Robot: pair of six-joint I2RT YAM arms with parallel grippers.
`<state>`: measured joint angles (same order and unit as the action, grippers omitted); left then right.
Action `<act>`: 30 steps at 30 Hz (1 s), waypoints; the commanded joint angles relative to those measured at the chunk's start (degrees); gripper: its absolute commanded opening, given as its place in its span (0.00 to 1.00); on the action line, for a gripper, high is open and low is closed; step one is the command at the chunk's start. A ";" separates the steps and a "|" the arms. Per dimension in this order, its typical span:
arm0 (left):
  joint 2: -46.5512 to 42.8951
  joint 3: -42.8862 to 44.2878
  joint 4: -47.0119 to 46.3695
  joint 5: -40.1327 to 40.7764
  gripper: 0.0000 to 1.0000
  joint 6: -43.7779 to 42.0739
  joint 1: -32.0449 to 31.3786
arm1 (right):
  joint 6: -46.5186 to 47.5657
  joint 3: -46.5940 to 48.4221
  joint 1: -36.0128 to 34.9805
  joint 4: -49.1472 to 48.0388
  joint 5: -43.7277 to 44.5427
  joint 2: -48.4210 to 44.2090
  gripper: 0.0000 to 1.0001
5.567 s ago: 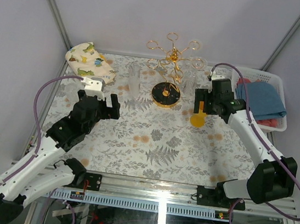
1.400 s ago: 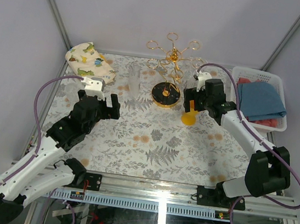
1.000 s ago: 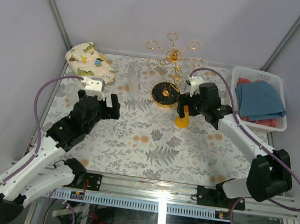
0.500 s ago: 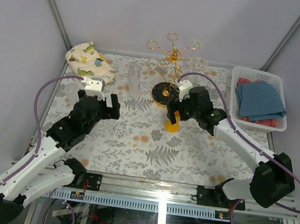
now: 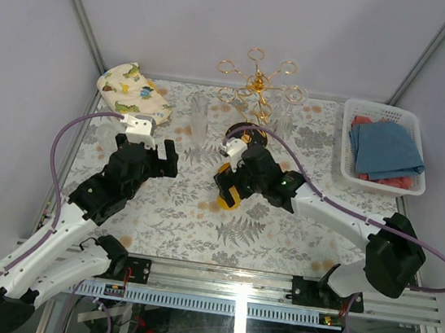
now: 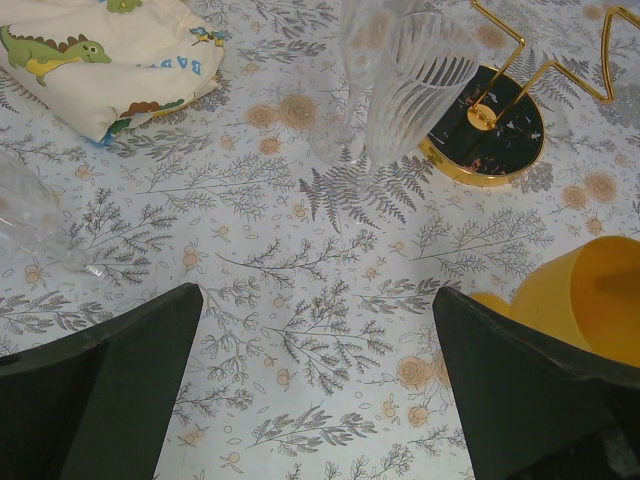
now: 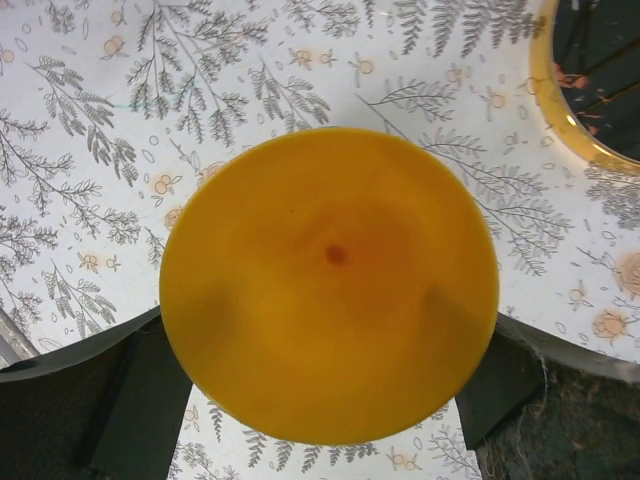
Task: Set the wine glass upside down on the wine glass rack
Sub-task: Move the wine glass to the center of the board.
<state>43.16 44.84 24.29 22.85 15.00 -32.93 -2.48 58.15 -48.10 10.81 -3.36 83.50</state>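
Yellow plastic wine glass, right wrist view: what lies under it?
Around the yellow plastic wine glass, white fern-print tablecloth shows underneath; the patch directly below it is covered.

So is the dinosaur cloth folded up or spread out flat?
Folded up. The dinosaur-print cloth sits as a small thick bundle in the far left corner, with layered edges showing along its side.

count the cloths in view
2: dinosaur-print cloth at far left, blue cloth in the basket far right. Something red under the blue one may be a third.
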 commanded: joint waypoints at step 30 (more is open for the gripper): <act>-0.84 -0.59 -0.03 -1.03 1.00 0.35 0.41 | -7.14 -28.78 -5.52 -32.94 6.99 -22.14 0.99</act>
<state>42.76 44.82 24.29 22.85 15.00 -32.93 -9.47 32.08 -53.25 -9.08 3.14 63.75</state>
